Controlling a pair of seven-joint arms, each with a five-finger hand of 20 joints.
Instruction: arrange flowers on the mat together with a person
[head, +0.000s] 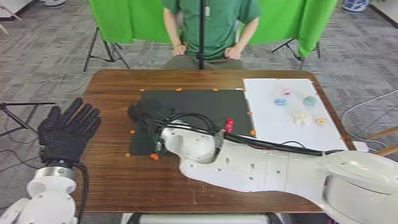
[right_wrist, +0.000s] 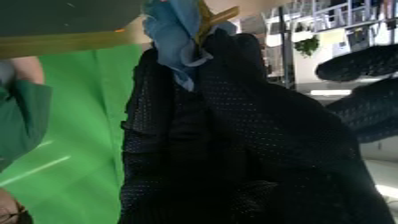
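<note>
With our left hand (head: 67, 132) open and empty, and our right hand (head: 151, 111) nearly closed, pinching a blue flower (right_wrist: 173, 37) over the mat (head: 222, 102) towards the tabletop's (head: 111, 90) left edge, we might drop it askew if its soft petals snag

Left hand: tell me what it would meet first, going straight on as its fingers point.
The left hand would probably meet the black tripod first, beyond the table; depth is unclear.

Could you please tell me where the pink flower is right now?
In the head view, the pink flower lies on the far part of the white mat, on the right, just beyond the small blue flower.
</note>
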